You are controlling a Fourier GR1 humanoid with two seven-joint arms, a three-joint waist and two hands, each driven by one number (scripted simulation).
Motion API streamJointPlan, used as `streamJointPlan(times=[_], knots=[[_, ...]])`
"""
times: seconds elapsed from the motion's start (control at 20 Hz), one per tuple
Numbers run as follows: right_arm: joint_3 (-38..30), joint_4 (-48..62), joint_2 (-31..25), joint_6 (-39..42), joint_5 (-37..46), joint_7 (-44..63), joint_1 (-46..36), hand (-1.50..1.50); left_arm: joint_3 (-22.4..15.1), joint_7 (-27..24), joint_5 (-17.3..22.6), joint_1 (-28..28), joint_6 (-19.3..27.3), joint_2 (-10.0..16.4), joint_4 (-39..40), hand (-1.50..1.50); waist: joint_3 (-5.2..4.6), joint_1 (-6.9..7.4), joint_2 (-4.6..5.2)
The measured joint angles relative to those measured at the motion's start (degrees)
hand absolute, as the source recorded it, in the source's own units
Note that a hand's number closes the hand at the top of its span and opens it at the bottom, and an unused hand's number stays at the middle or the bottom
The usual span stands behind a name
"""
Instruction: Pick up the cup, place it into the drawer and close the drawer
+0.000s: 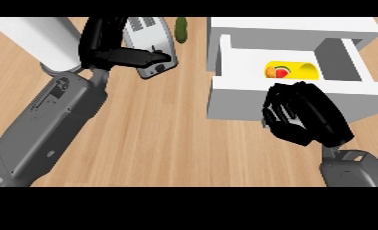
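1. The cup (293, 70), yellow with a red-orange print, lies on its side inside the open drawer (236, 101), toward the drawer's right half and near its front panel. Its long axis runs roughly left-right, across the drawer.
2. The drawer sticks out from the white cabinet (288, 29) toward the near edge of the surface (170, 124). Its slide axis runs near-far.
3. The right hand (306, 114) sits just on the near side of the drawer's front panel, at the panel's right part. The cup lies beyond it, past the panel and slightly left.
4. The right fingers (284, 106) are bent in a relaxed spread and hold nothing. They overlap the panel's face; whether they touch it cannot be told.
5. The left hand (122, 54) is well apart, at the far-left part of the surface, overlapping a grey appliance (151, 36). It looks relaxed and open, with nothing held.
6. Judgement: the cup is placed and closing is what's left.
7. The right hand is far nearer and sits on the correct side of the panel. The push should go straight toward the far edge, along the slide axis.
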Motion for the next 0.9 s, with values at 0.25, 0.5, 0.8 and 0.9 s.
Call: streamJointPlan(times=[0.25, 0.5, 0.8, 0.9], knots=[[2.81, 13.45, 0.97, -5.45, 7.77, -3.59, -4.83, 1.5, 2.24, 0.12, 0.94, 4.86, -3.04, 3.83, -3.84, -1.5, 0.24, 0.52, 0.5], [2.22, 31.02, 4.65, -10.38, 10.94, -6.8, -13.52, 1.5, 4.83, -0.2, 1.42, 10.75, -5.8, 7.07, -7.83, -1.5, 0.53, 0.52, 0.94], [-2.46, 51.75, 6.04, -15.26, 10.9, -13.61, -25.31, 1.5, 7.12, -1.04, 1.27, 15.15, -8.76, 8.8, -10.12, -1.5, 0.51, 0.93, 1.17], [-4.02, 57.82, 6.03, -16.24, 10.71, -15.48, -29.0, 1.5, 7.58, -1.53, 1.06, 16.17, -9.5, 8.89, -10.41, -1.5, 0.51, 1.18, 1.25]])
